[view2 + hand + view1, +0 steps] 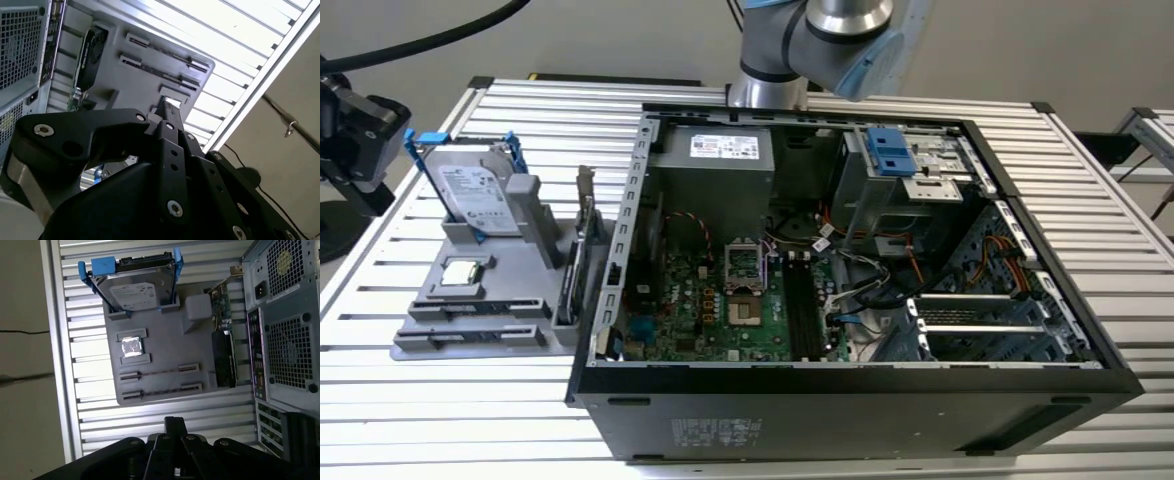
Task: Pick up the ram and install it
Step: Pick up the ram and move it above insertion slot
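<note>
The hand [175, 423], closed narrow and holding nothing, hangs beside the gray tray [165, 347] at the exterior view's left of the computer case [854, 412], where the ram [159, 372] lies edge-on in a slot; being so thin, it may tilt or slip if gripped off-centre.

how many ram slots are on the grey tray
2. Both run side by side on the grey tray: the first slot next to the square chip, the second slot at the tray's edge farthest from the hard drive. What they hold is too thin to tell.
</note>
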### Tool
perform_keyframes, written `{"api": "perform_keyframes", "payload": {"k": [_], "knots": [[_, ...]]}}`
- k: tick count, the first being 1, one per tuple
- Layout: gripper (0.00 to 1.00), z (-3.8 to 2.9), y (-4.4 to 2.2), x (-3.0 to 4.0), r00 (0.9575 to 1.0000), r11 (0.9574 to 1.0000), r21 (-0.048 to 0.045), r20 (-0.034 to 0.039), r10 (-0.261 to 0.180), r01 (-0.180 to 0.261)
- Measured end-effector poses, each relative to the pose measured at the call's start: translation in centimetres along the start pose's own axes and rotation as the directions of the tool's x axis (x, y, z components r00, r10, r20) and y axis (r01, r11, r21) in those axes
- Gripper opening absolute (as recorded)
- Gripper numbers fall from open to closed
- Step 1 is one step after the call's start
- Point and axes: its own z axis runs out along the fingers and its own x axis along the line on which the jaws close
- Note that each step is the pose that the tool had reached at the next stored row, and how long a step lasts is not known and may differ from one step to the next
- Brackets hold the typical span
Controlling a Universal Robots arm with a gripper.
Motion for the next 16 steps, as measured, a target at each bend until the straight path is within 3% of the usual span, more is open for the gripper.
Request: {"api": "perform_keyframes", "payload": {"k": [4,16], "knots": [[0.00,0.00,0.00,0.00,0.9997,0.9997,0.0001,0.0011,0.023,-0.023],[0.00,0.00,0.00,0.00,0.9994,0.9994,0.0002,0.0017,0.035,-0.035]]}}
